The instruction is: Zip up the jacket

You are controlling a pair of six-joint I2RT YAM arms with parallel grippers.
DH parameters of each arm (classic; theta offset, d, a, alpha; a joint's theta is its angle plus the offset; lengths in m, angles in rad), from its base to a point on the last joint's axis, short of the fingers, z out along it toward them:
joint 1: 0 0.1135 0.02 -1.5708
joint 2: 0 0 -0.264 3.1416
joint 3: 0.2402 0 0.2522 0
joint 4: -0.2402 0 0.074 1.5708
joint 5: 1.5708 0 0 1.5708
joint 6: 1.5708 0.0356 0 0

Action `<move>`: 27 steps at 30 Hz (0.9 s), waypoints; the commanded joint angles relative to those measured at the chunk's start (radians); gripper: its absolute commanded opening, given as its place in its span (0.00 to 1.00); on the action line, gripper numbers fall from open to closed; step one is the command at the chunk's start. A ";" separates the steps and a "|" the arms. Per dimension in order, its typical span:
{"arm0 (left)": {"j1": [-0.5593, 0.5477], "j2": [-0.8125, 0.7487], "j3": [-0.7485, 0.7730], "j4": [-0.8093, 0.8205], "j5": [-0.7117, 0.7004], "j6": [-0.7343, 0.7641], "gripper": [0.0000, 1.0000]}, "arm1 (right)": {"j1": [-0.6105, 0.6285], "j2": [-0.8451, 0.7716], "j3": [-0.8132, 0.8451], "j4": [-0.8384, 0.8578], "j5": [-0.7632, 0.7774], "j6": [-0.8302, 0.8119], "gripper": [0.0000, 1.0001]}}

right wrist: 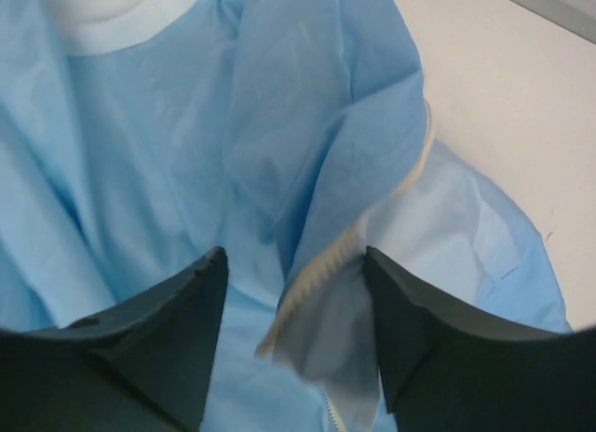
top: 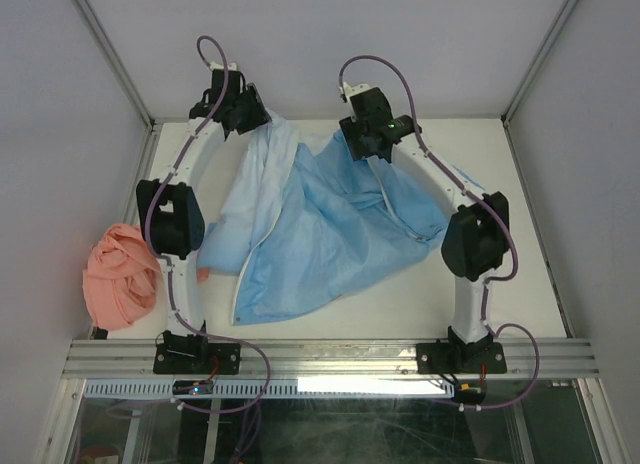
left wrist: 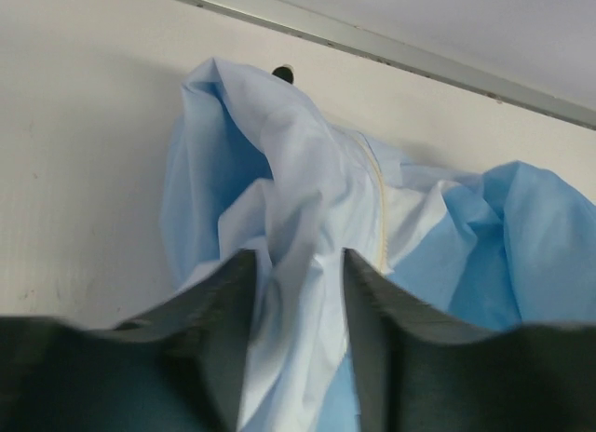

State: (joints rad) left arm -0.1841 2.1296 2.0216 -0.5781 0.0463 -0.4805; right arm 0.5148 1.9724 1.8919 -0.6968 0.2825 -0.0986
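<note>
Spanning 12 to 6 o'clock, jacket (top: 300, 254) lies unzipped; left gripper (left wrist: 298, 260) opens around fabric, right gripper (right wrist: 295, 260) gapes astride zipper (right wrist: 317, 283).

White tabletop (top: 520, 154) beneath the left gripper (top: 262, 119), pale grey walls (top: 300, 44) beyond it, aluminium posts (top: 110, 52) either side, aluminium rail (top: 330, 356) behind.

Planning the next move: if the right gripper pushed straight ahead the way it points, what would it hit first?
The jacket: its zipper edge sits between the fingers of the right gripper, blue cloth behind it; depth is unclear.
</note>
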 commanded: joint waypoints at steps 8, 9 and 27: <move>-0.215 -0.600 -0.599 0.195 -0.115 0.003 0.69 | -0.017 -0.580 -0.570 0.152 -0.050 0.149 0.75; -0.261 -0.638 -0.655 0.225 -0.127 -0.003 0.69 | -0.019 -0.607 -0.627 0.167 -0.037 0.171 0.75; -0.659 -0.210 -0.780 0.460 -0.149 -0.008 0.68 | -0.134 -0.454 -0.986 0.372 -0.032 0.249 0.84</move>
State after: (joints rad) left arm -0.8787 1.8198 1.1809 -0.1638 -0.0509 -0.5209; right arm 0.3931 1.4712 0.8928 -0.4377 0.2733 0.1452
